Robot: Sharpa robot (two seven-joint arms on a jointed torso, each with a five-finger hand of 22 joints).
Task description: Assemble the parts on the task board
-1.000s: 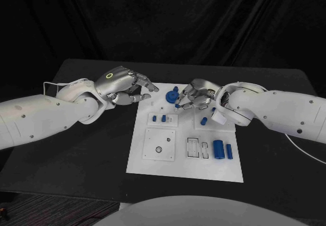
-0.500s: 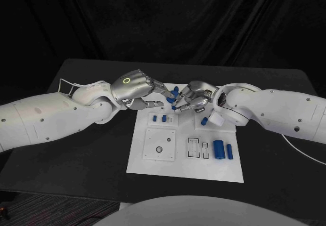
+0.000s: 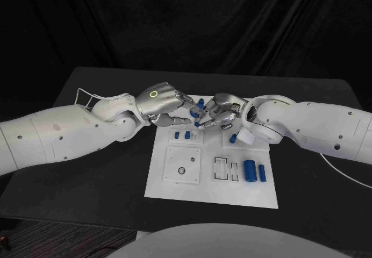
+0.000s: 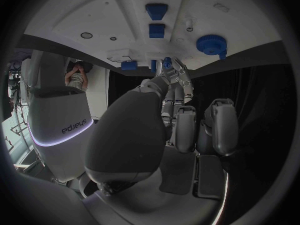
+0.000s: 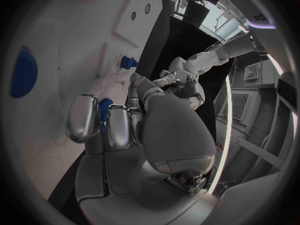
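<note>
Closing in since 1 s ago, left robot hand (image 3: 164, 102) now meets right robot hand (image 3: 217, 111) over board (image 3: 209, 189) top. Right pinches blue part (image 3: 201, 123). Left's grip: can't tell.

The left hand (image 3: 163, 100) has moved across the task board (image 3: 209, 189) to just beside the right hand (image 3: 219, 110).

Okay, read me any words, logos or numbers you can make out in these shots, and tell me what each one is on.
"sharpa", as best it reads, in dark letters on the white robot body seen in the left wrist view; the letters are small.
A partial dark mark on the white casing at the rim of the right wrist view is too cut off to read.
The task board and its blue parts carry no readable text.
</note>
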